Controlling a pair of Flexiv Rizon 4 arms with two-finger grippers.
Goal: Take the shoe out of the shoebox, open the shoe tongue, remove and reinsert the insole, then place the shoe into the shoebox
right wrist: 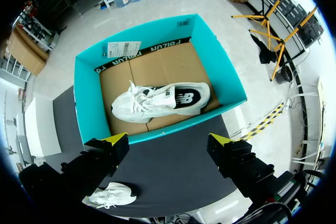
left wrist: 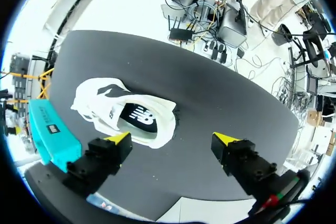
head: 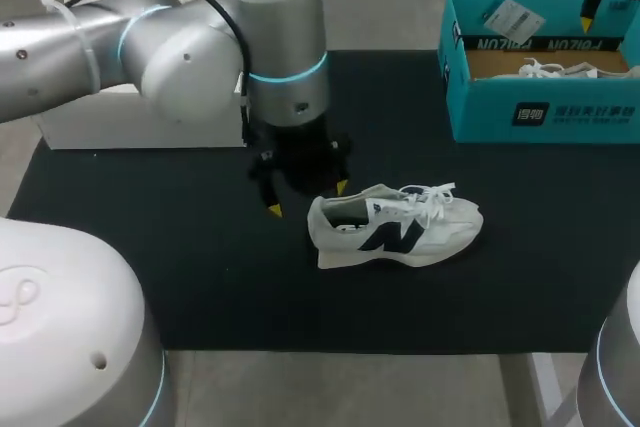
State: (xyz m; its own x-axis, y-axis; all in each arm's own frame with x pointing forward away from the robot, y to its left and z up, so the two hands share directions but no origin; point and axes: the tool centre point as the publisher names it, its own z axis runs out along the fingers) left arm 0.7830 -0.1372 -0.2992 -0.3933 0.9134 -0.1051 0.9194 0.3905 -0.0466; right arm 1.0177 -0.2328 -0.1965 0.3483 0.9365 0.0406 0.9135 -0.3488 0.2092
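A white sneaker (head: 395,229) with a dark side logo lies on its sole on the black mat (head: 200,277), toe pointing right. My left gripper (head: 308,198) hangs open just behind its heel. In the left wrist view, the sneaker (left wrist: 126,114) lies ahead of the open left gripper (left wrist: 172,139), its dark insole showing and nothing between the fingers. The teal shoebox (head: 545,117) stands at the back right. My right gripper (right wrist: 168,140) is open above the box (right wrist: 89,98), which holds a second white sneaker (right wrist: 160,100).
A white block (head: 120,122) sits at the mat's back left, behind my left arm. A paper tag (head: 512,17) is stuck to the shoebox's inner back wall. The mat's front and left parts are bare.
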